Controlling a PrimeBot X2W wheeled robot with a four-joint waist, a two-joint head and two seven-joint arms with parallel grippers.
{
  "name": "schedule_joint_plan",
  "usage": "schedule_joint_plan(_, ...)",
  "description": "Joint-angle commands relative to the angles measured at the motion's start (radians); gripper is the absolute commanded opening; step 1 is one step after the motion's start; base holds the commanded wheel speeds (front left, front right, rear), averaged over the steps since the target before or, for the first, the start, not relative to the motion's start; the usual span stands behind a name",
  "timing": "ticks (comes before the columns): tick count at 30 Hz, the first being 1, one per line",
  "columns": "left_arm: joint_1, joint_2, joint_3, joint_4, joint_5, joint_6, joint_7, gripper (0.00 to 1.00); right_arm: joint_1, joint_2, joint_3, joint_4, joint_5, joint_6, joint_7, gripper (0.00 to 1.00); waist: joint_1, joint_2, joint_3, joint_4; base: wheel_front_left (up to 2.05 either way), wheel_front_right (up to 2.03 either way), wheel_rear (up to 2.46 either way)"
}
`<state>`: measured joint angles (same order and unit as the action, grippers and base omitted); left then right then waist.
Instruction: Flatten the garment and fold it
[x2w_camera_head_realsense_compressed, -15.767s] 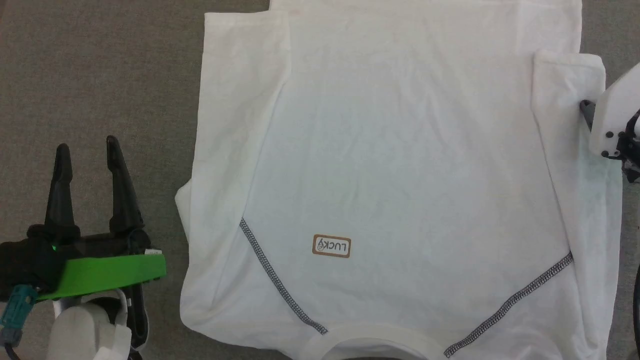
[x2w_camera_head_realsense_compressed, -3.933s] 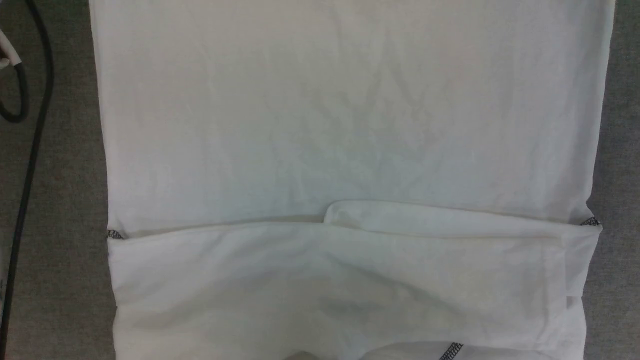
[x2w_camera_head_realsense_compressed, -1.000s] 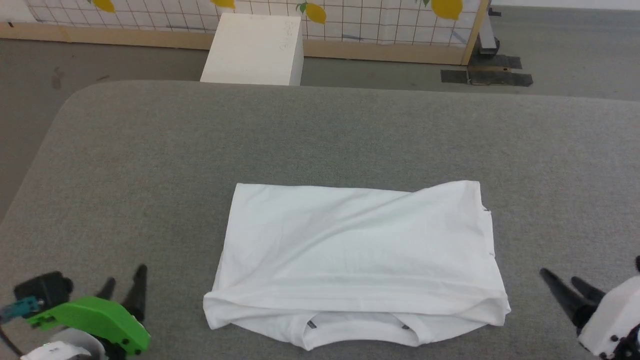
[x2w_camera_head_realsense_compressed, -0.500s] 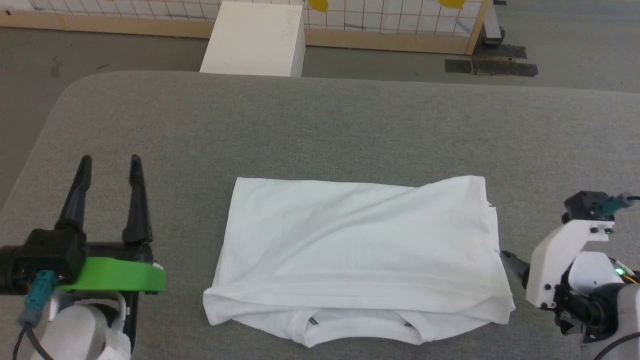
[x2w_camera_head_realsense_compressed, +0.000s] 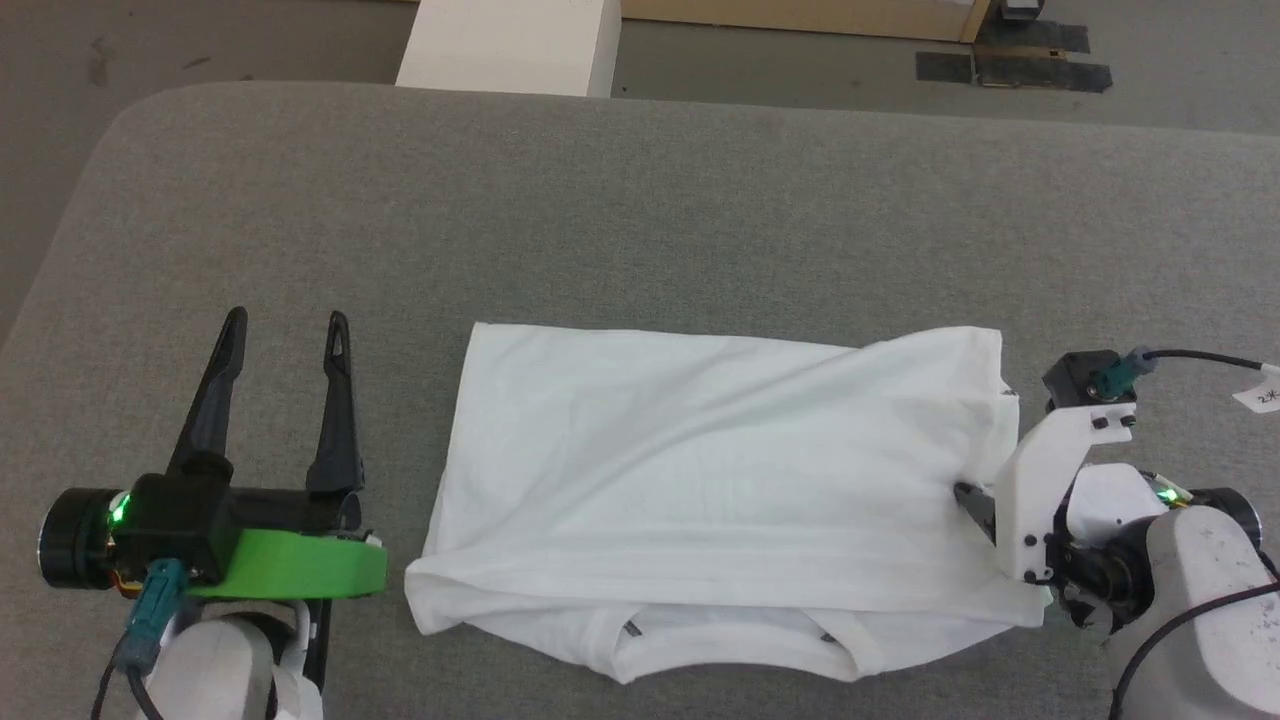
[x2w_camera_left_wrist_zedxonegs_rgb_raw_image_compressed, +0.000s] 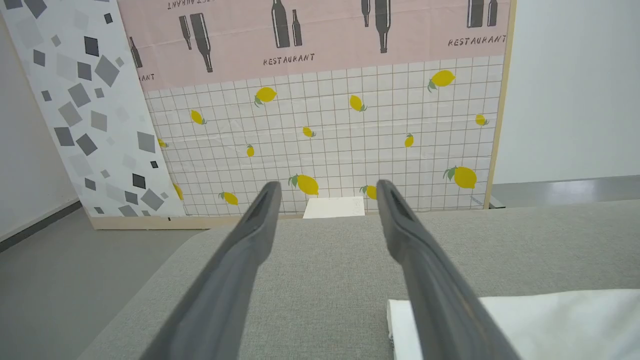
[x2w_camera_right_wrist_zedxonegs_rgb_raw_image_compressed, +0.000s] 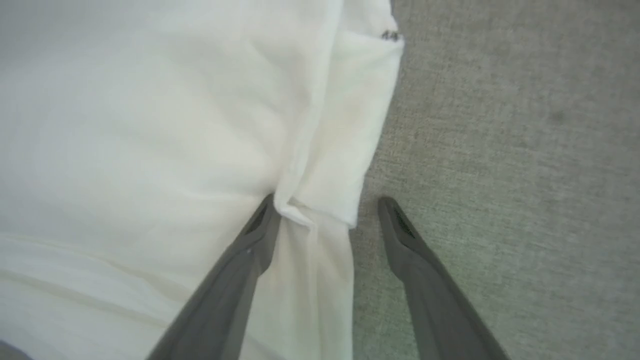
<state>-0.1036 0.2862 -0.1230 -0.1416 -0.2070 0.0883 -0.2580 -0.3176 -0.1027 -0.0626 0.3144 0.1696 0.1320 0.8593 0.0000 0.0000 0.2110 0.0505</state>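
The garment (x2w_camera_head_realsense_compressed: 700, 480) lies folded into a wide white rectangle on the grey table, collar at its near edge. My left gripper (x2w_camera_head_realsense_compressed: 285, 325) is held open above the bare table to the garment's left, apart from it. In the left wrist view the left gripper (x2w_camera_left_wrist_zedxonegs_rgb_raw_image_compressed: 327, 185) has nothing between its fingers, and the garment's corner (x2w_camera_left_wrist_zedxonegs_rgb_raw_image_compressed: 525, 320) shows at the lower right. My right gripper (x2w_camera_right_wrist_zedxonegs_rgb_raw_image_compressed: 327, 200) is open and straddles the garment's right edge (x2w_camera_right_wrist_zedxonegs_rgb_raw_image_compressed: 325, 165): one finger presses on the cloth, the other is over the table. In the head view the right gripper (x2w_camera_head_realsense_compressed: 975, 500) is mostly hidden behind its white mount.
The grey felt table (x2w_camera_head_realsense_compressed: 640, 200) has a rounded far left corner and bare room beyond the garment. A rigid white box (x2w_camera_head_realsense_compressed: 510, 45) stands on the floor past the far edge, also the white box (x2w_camera_left_wrist_zedxonegs_rgb_raw_image_compressed: 334, 207). A cable (x2w_camera_head_realsense_compressed: 1200, 357) runs off my right wrist.
The head camera has tilted down. My right gripper has moved left onto the garment's right edge, bunching the cloth there. The left gripper has risen a little and stays open.
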Motion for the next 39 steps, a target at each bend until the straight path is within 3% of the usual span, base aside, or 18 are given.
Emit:
schedule_joint_plan(1,0.008,-0.009,0.012,0.003,0.013,-0.012,-0.004,1.0,0.019,0.008,0.009,0.05,0.019,-0.001,0.008,0.0,0.0,0.0,0.0,-0.002,0.0,0.0,0.0)
schedule_joint_plan(7,0.026,-0.037,0.052,-0.002,0.04,-0.049,-0.004,1.0,0.019,-0.07,-0.028,0.032,0.07,-0.001,0.005,0.0,0.0,0.0,-0.01,-0.013,0.0,0.0,0.0)
schedule_joint_plan(13,0.047,-0.054,0.085,0.0,0.061,-0.075,-0.004,1.0,0.043,-0.174,-0.155,0.015,0.032,-0.001,0.034,0.0,0.0,0.0,-0.021,-0.028,0.0,0.0,0.0)
schedule_joint_plan(19,0.059,-0.08,0.104,0.01,0.076,-0.094,-0.004,1.0,0.049,-0.205,-0.219,-0.007,-0.017,-0.001,0.048,0.0,0.0,0.0,-0.042,-0.031,0.0,0.0,0.0)
schedule_joint_plan(30,0.107,-0.121,0.147,0.006,0.084,-0.123,-0.004,1.0,0.093,-0.248,0.028,-0.338,0.144,-0.001,0.149,0.0,0.0,0.0,-0.086,-0.031,0.0,0.0,0.0)
schedule_joint_plan(34,0.106,-0.134,0.152,0.003,0.088,-0.138,-0.004,1.0,0.062,-0.213,0.12,-0.406,0.174,-0.001,0.166,0.0,0.0,0.0,-0.079,-0.013,0.0,0.0,0.0)
schedule_joint_plan(39,0.092,-0.152,0.147,0.006,0.092,-0.156,-0.004,1.0,0.011,-0.133,0.216,-0.38,0.186,-0.001,0.133,0.0,0.0,0.0,-0.067,0.032,0.0,0.0,0.0)
